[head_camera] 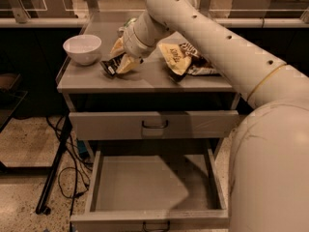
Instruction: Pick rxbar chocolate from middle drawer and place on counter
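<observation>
The rxbar chocolate point(109, 67), a small black bar with white print, lies low on the counter point(145, 81) left of centre, its outer end touching the top. My gripper point(120, 59) is right over it, reaching down from the upper right, its yellowish fingers point(127, 65) opening around the bar. The middle drawer point(149, 219) stands pulled open at the bottom of the view, and its grey floor is bare. The arm runs from the right foreground across the counter.
A white bowl point(82, 47) stands at the counter's left back. A yellow-brown chip bag point(181, 57) lies right of the gripper. The upper drawer point(154, 124) is closed. Cables and a dark stand leg point(55, 168) are on the floor at left.
</observation>
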